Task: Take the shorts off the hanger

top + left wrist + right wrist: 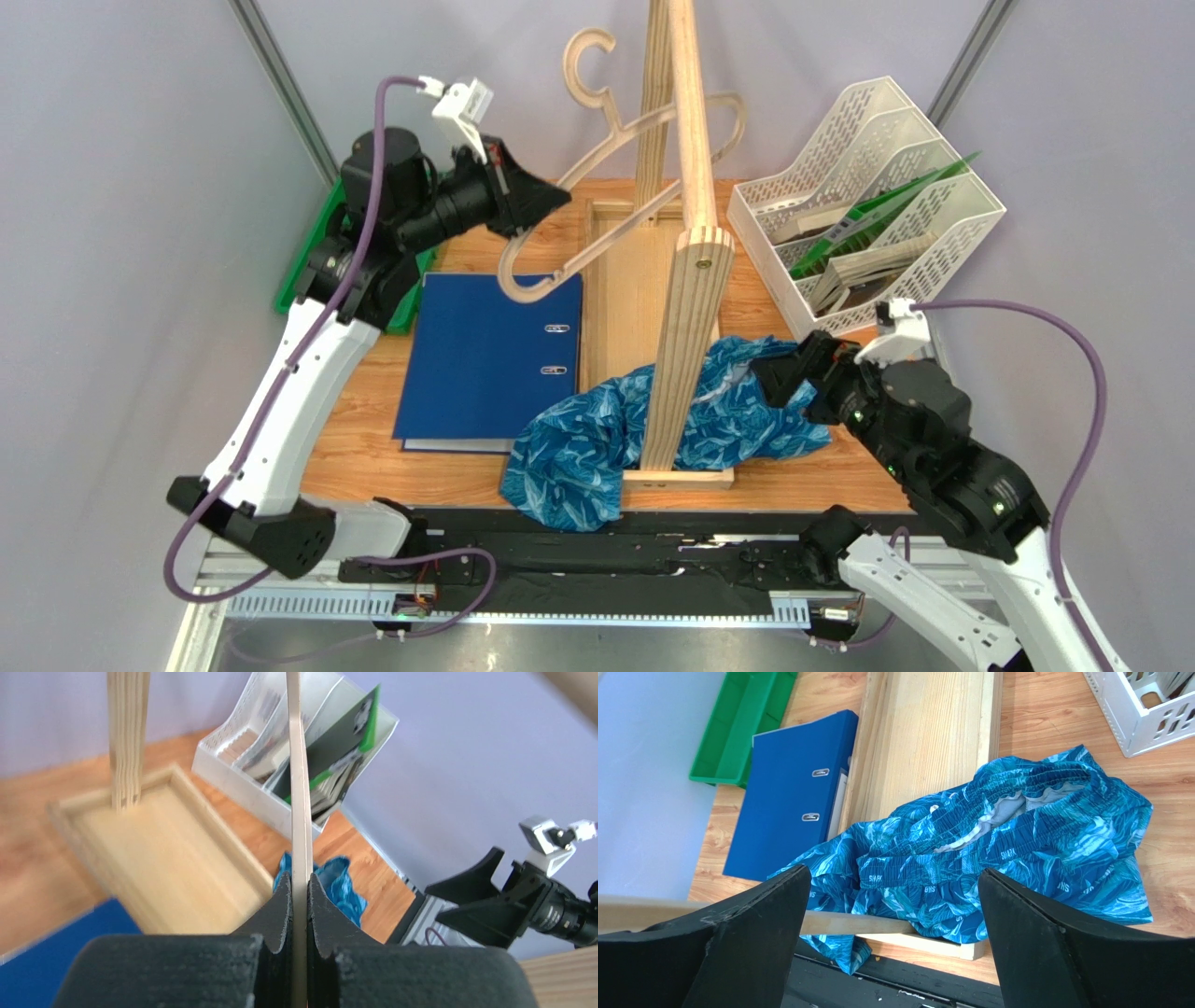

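Note:
The hanger (617,147) is a thin light-wood loop held up in the air beside the upright wooden stand, with nothing hanging on it. My left gripper (550,192) is shut on its arm; in the left wrist view the black fingers (281,910) pinch the hanger's thin edge (300,798). The shorts (659,420), blue with a wavy teal print, lie crumpled on the table around the stand's foot. My right gripper (783,375) is open and empty high above their right side. In the right wrist view the shorts (1018,833) lie between and beyond the spread jaws.
The thick wooden stand (690,238) rises from a shallow wooden base tray (617,301) at table centre. A dark-blue binder (484,357) lies flat to its left. A white file rack (870,196) stands at the back right. A green tray (741,731) sits at the far left.

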